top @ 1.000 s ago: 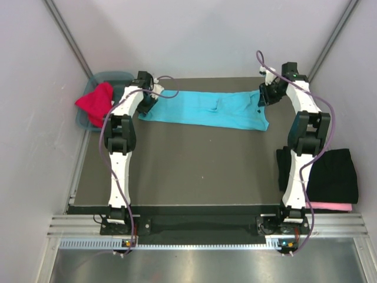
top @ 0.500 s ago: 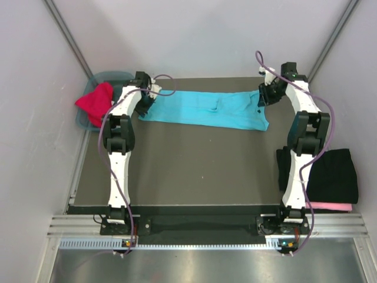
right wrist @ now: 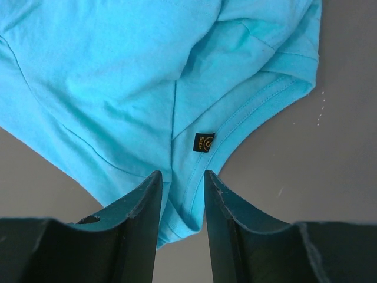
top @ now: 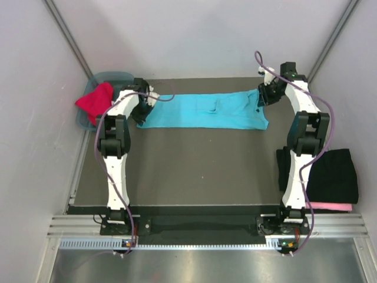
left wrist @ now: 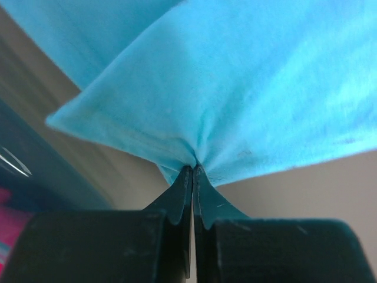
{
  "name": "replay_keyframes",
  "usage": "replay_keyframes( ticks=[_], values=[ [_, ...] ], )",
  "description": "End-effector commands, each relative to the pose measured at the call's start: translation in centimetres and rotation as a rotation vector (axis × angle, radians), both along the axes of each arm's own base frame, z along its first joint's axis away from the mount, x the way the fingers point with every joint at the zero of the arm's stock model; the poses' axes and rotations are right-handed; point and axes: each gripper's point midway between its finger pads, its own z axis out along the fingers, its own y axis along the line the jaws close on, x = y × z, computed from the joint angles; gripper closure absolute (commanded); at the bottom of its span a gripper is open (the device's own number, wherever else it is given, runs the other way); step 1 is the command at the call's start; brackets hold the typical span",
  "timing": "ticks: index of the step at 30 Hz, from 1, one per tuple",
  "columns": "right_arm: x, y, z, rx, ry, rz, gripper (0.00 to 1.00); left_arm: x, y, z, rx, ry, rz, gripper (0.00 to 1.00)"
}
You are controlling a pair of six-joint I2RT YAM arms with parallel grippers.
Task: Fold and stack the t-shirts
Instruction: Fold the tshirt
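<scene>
A turquoise t-shirt (top: 203, 110), folded into a long strip, lies across the back of the table. My left gripper (top: 143, 108) is shut on its left end; in the left wrist view the jaws (left wrist: 193, 169) pinch a bunched fold of the cloth (left wrist: 247, 88), lifted slightly off the table. My right gripper (top: 263, 97) is at the shirt's right end, by the collar. In the right wrist view it (right wrist: 180, 180) is open, its fingers astride the collar edge (right wrist: 235, 127) near a black size label (right wrist: 204, 142).
A red shirt (top: 97, 103) hangs over a teal bin (top: 115, 76) off the table's back left corner. A stack of folded black shirts (top: 333, 174) on a pink one (top: 330, 206) lies at the right edge.
My left gripper has moved nearer with the shirt's left end, pulling the strip straighter. The right gripper has stayed in place.
</scene>
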Motion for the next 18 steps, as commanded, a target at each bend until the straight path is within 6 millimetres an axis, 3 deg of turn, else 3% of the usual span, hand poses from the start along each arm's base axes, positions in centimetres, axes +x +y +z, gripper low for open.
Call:
replay_keyframes(
  ticks=[1, 7, 8, 13, 14, 18],
  values=[
    [1.6, 0.7, 5.0, -0.008, -0.137, 0.019, 0.64, -6.5, 0.3, 0.7, -0.028, 0.192, 0.033, 1.0],
    [2.9, 0.8, 4.3, -0.031, -0.154, -0.005, 0.65, -11.3, -0.4, 1.8, -0.077, 0.247, 0.017, 1.0],
    [3.1, 0.8, 4.1, -0.049, -0.154, -0.017, 0.65, -12.7, -0.5, 1.3, -0.079, 0.281, 0.018, 1.0],
    [4.1, 0.9, 3.8, -0.081, -0.175, -0.038, 0.63, -14.7, -1.0, 1.9, -0.1, 0.267, 0.012, 1.0],
    [4.0, 2.6, 3.7, -0.086, -0.175, -0.01, 0.63, -15.0, -1.0, 1.7, -0.102, 0.274, 0.012, 1.0],
    [3.5, 3.4, 3.1, -0.105, -0.159, 0.004, 0.63, -16.2, -1.3, 1.7, -0.125, 0.28, 0.021, 1.0]
  ],
)
